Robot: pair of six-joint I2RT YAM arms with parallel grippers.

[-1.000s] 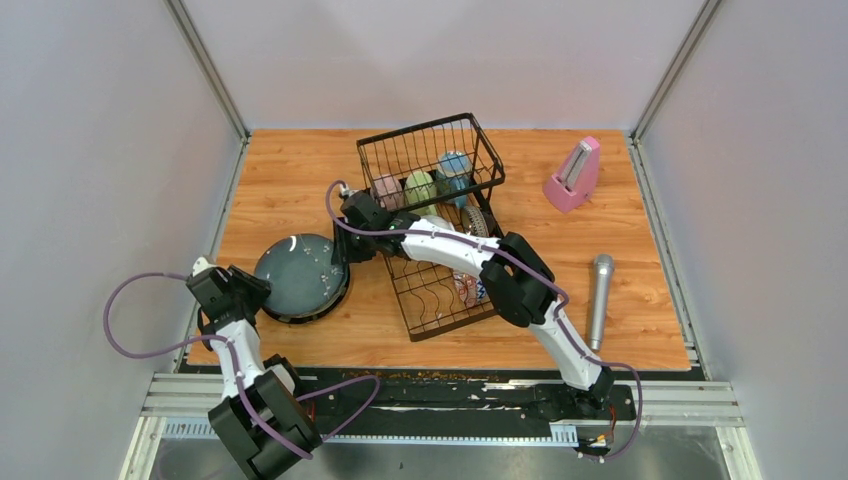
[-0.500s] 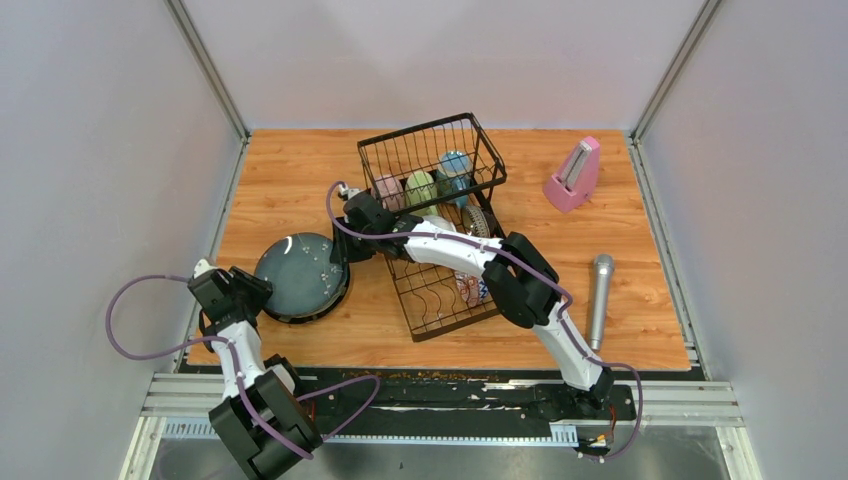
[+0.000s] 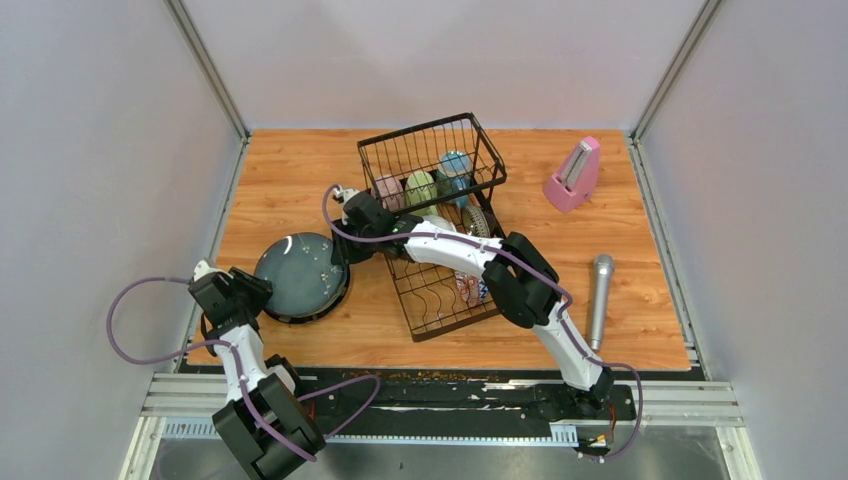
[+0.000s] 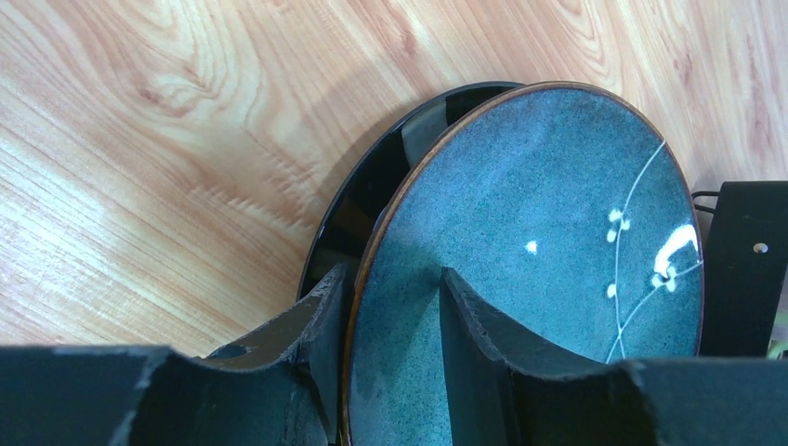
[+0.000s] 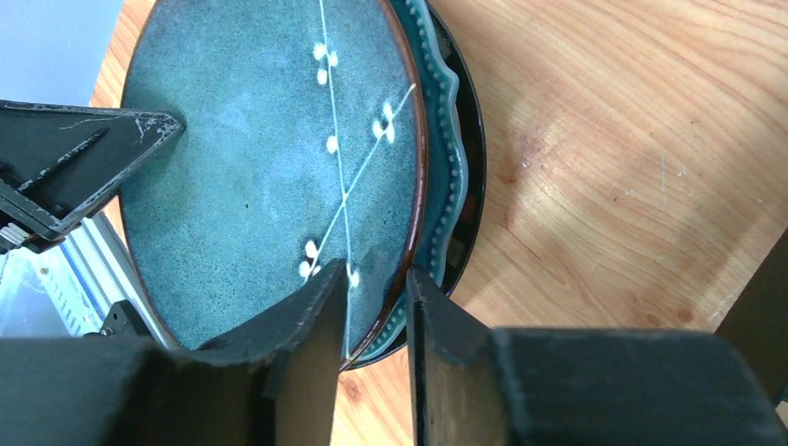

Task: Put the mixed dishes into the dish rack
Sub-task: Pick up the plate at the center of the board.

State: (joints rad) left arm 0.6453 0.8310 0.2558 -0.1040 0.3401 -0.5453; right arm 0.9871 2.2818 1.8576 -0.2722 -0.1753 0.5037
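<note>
Little has moved over the last second: the right gripper (image 3: 345, 250) has crept slightly to the left at the plate's edge, the left arm has settled a touch toward the near edge, and the speckled plate (image 3: 300, 272) lies in almost the same spot on the front-left part of the wooden table (image 3: 290, 165). Both grippers pinch this blue-grey plate with its white blossom sprig from opposite sides. In the left wrist view the left gripper (image 4: 395, 288) stands narrow across the rim, one finger under the brown edge and the other on the speckled face (image 4: 539, 204). The right wrist view shows the right gripper (image 5: 376, 279) likewise closed tight over the rim at the other side, with a finger of the left gripper touching the far edge. Under the plate lie a teal scalloped plate (image 5: 444, 167) and, lowest, a glossy black dish (image 5: 476, 139); the plate's left edge looks raised off the black dish, though whether it is wholly clear of the stack I cannot tell. To the right of the stack stands the dish rack (image 3: 440, 305), just beside it, its tall basket at the far end holding a pink mug (image 3: 387, 188), a pale-green mug (image 3: 420, 186) and a blue mug (image 3: 455, 168). A patterned bowl (image 3: 474, 221) stands on edge in the low tray, partly behind the right arm. Further right are a pink metronome (image 3: 573, 175) and a silver-grey microphone (image 3: 600, 298).
</note>
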